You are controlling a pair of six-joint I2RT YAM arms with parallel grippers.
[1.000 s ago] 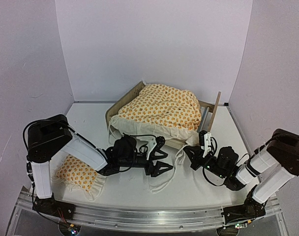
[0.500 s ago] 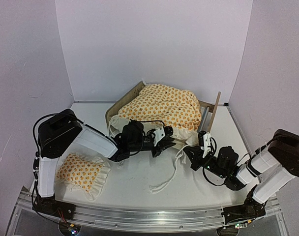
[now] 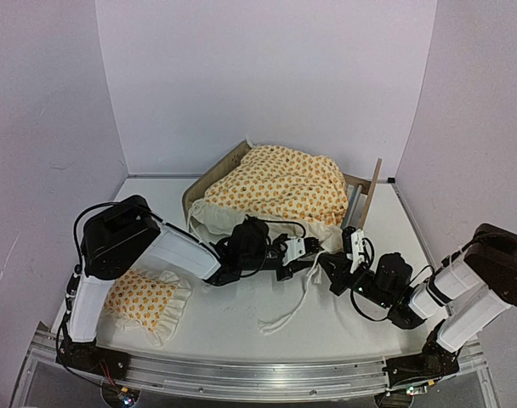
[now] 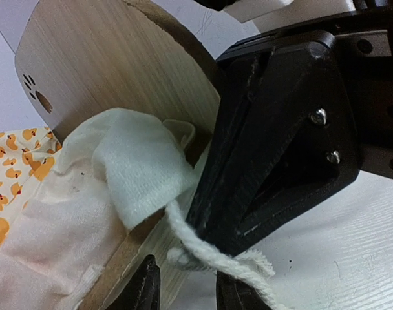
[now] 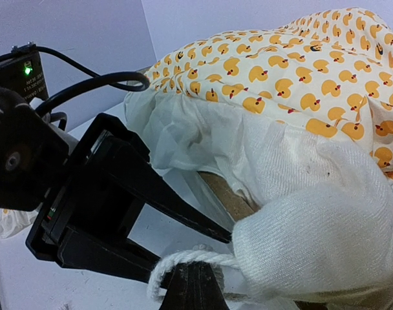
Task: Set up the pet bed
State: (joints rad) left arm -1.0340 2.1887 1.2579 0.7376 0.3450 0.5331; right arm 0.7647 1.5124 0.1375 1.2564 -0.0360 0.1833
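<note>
We see the light plywood pet bed [image 3: 209,177] far centre on the white surface [image 3: 343,340], under an orange duck-print blanket [image 3: 280,183]. The right gripper [image 5: 195,284] jaws clench its white cord [image 5: 177,259]; the left gripper [image 4: 187,292] jaws stand parted beside it.

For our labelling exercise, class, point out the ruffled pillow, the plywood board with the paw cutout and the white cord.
ruffled pillow [image 3: 141,297], top external view, middle of its printed face.
plywood board [image 4: 119,64], left wrist view, bare wood right of the paw cutout.
white cord [image 4: 212,261], left wrist view, its knotted stretch.
</note>
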